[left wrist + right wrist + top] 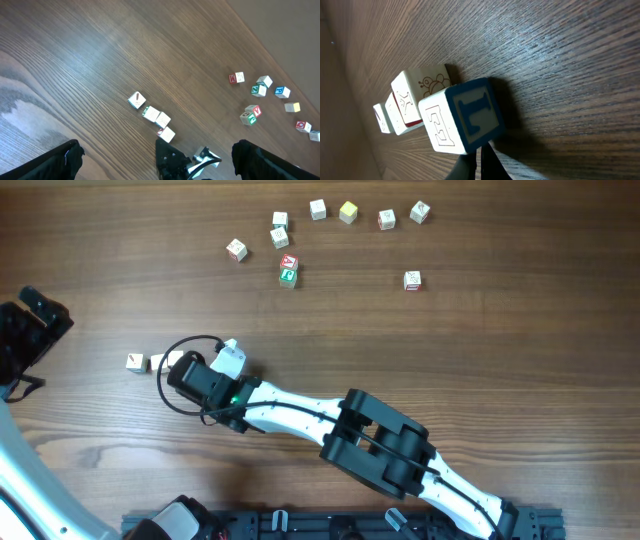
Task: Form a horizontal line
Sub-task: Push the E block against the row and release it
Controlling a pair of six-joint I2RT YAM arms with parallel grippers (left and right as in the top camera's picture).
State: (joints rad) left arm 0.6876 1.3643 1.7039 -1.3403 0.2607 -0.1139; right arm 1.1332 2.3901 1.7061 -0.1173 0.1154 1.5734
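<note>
Right arm point(380, 440) stretches in a long diagonal from the table's point(450, 350) near edge toward its left side, elbow bent low. Right gripper point(479, 152), fingers pressed together, sits just beside the end of the horizontal line point(155, 362) near the left edge. Left gripper point(38, 330) hangs at that edge, spread wide!

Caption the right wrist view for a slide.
Shut right gripper by the blue-lettered cube ending the line of letter cubes.

My overhead camera looks straight down on the horizontal line point(137, 362) point(155, 117) point(415, 107), my left wrist camera sees it obliquely from afar, and my right wrist camera skims the table just beside it.
</note>
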